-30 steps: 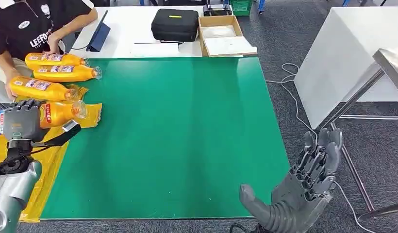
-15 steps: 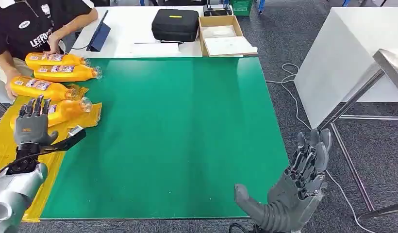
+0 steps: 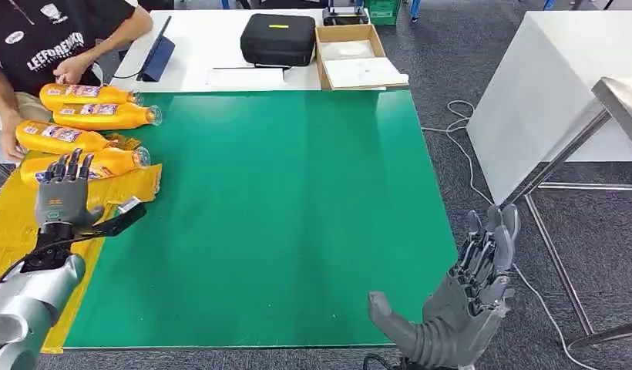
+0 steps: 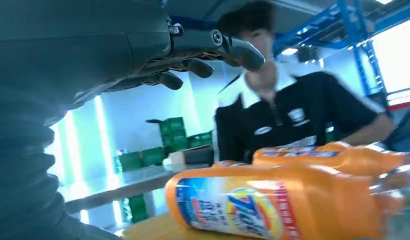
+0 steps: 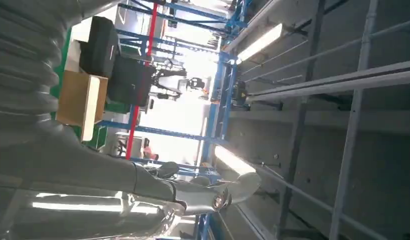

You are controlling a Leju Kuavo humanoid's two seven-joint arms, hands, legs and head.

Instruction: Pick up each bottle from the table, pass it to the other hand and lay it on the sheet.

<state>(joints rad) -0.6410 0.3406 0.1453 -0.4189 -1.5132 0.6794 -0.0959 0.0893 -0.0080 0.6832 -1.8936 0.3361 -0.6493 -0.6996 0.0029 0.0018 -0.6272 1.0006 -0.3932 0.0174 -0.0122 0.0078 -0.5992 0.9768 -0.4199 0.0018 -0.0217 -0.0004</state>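
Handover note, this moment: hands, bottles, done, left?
Left hand: open, fingers spread, above the yellow sheet beside the nearest bottle, holding nothing.
Right hand: open, off the green table's right front corner.
Bottles: four orange ones lie at the table's left end near a person; the nearest lies on the sheet.
Done: no bottles stand out on the green.
Left: none visible; check whether the far two lie on the sheet.

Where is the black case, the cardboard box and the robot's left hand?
Black case [image 3: 278, 38], head view, middle of its top.
Cardboard box [image 3: 328, 79], head view, its left wall.
Left hand [image 3: 60, 202], head view, back of the hand.
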